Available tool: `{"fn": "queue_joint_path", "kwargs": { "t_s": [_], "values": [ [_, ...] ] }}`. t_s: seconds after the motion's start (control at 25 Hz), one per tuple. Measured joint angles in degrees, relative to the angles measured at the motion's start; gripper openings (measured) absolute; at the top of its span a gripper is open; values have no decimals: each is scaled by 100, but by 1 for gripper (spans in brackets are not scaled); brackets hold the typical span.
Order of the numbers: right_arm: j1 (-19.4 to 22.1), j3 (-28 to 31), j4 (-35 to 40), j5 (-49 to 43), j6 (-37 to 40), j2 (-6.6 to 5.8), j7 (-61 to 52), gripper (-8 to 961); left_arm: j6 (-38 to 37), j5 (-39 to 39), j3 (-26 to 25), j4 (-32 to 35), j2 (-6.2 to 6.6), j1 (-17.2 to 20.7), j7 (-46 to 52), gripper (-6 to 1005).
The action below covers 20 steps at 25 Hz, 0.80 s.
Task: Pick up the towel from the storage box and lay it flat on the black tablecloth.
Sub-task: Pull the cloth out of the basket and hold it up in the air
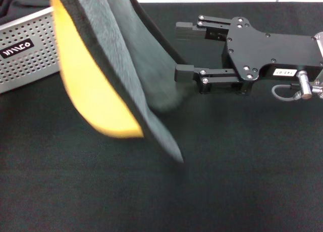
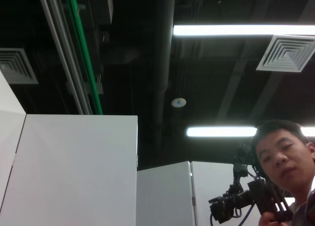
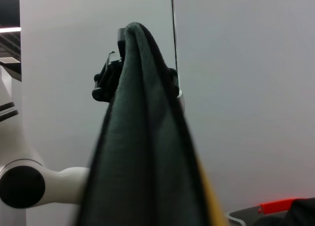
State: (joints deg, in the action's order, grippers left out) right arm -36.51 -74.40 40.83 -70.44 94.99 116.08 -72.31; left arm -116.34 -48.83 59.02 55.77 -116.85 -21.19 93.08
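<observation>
The right gripper (image 1: 184, 49) reaches in from the right, held level, its two fingers (image 1: 184, 72) spread wide apart. The left gripper (image 3: 109, 80) is raised high.

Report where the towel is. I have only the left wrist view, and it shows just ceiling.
Observer: The towel hangs folded above the tablecloth, out of the box, with its yellow reverse showing.
Operator: Say what holds it.
Observer: The right wrist view shows the left gripper clamped on its top edge.
Operator: Give me the right gripper.
Observer: The right gripper is open over the tablecloth, beside the towel, its fingers pointing at it.
</observation>
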Motion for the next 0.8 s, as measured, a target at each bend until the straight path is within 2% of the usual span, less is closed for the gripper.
{"fn": "queue_joint_path", "kwargs": {
  "t_s": [0.2,0.48,0.72,0.8],
  "values": [
    [3,-38,-20,-9,2,-8,-34,740,-3,17,-22,-152,38,-4,-61,15],
    [-16,-924,-51,-1,-16,10,-48,741,-3,120,-32,-183,42,10,-125,16],
    [-19,-999,-75,-30,15,-2,-59,741,-3,159,-32,-184,87,24,-142,16],
    [-5,-993,-71,-31,17,-14,-61,741,-3,124,-32,-186,140,24,-207,16]
  ]
}}
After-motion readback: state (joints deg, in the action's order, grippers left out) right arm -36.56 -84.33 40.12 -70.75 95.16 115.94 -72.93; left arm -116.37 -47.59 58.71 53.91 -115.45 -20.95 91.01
